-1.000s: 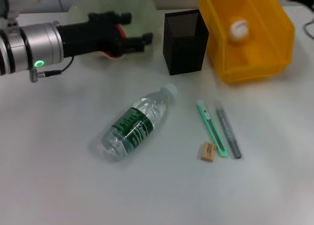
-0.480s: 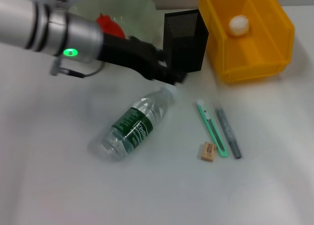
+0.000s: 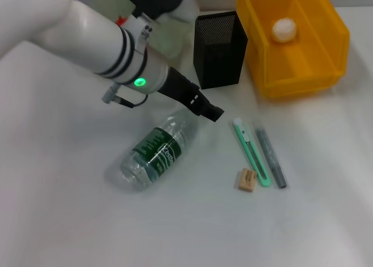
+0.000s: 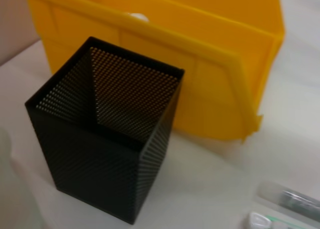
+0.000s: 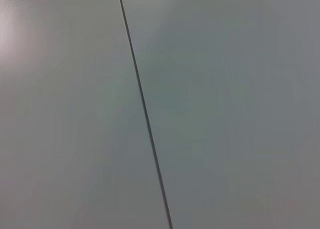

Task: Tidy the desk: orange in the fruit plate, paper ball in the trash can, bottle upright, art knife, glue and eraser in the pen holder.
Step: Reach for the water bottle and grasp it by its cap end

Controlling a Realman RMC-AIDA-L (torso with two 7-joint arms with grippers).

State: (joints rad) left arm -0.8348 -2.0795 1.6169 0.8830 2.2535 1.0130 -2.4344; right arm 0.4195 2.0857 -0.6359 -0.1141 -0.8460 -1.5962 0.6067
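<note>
The bottle point(image 3: 154, 150) lies on its side mid-desk point(image 3: 70, 220), cap end hidden under my left gripper point(image 3: 213, 112), which hangs just above it, beside the pen holder point(image 3: 220, 48). The orange point(image 3: 121, 18) shows as a red sliver in the fruit plate point(image 3: 169, 38), mostly hidden behind my left arm. The paper ball point(image 3: 283, 29) lies in the trash can point(image 3: 303, 74). The art knife point(image 3: 252, 152), glue point(image 3: 271, 157) and eraser point(image 3: 247, 180) lie together right of the bottle. The left wrist view shows the pen holder point(image 4: 110, 134) and trash can point(image 4: 210, 89) close by.
My bulky white left arm point(image 3: 87, 39) crosses the back left of the desk. Open tabletop runs along the front and left. The right wrist view shows only a plain grey surface with a dark seam point(image 5: 145, 114).
My left arm has swung from over the fruit plate to the right and forward, down to the bottle's cap end. The orange stayed in the plate.
</note>
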